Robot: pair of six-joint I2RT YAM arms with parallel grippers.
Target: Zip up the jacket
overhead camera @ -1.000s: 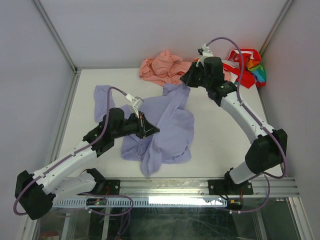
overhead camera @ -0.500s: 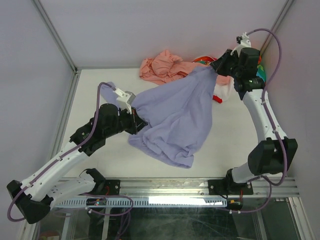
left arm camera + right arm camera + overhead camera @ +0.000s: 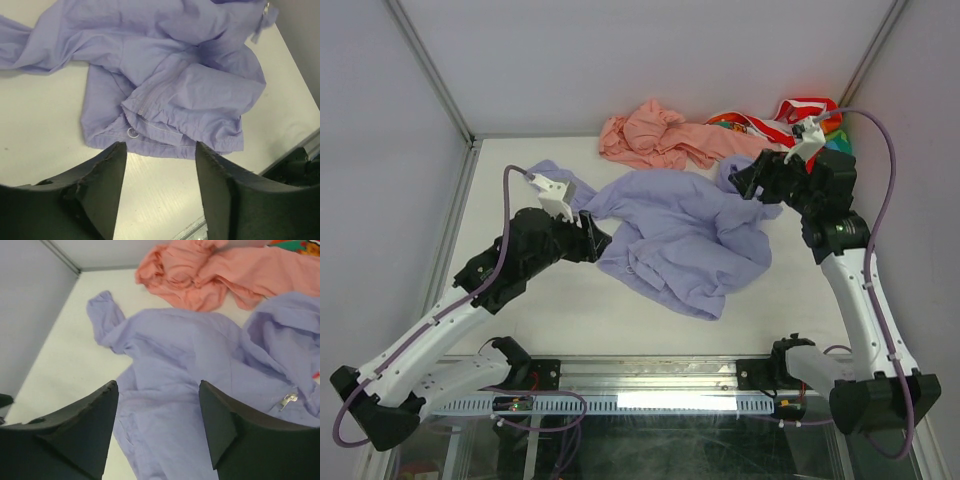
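The lavender jacket [image 3: 680, 240] lies crumpled and spread across the middle of the table. Beside its left edge my left gripper [image 3: 592, 238] is open and holds nothing. In the left wrist view the left gripper [image 3: 160, 147] hovers just short of the jacket's hem [image 3: 170, 75], where a zipper track [image 3: 160, 95] and a small ring [image 3: 133, 132] show. My right gripper [image 3: 750, 178] is open above the jacket's far right part. From the right wrist, the right gripper [image 3: 157, 385] looks down on the jacket [image 3: 190, 370], with a metal zipper pull [image 3: 287, 400] at the right.
A salmon-pink garment [image 3: 660, 135] lies at the back of the table, touching the jacket's far edge. A red-white multicoloured garment [image 3: 800, 120] sits in the back right corner. Walls close the table on the left, back and right. A metal rail [image 3: 720, 372] runs along the near edge.
Both grippers were shut on the jacket and held it stretched up between them. They have let go and opened, and the jacket has dropped flat. The right gripper came up and nearer.
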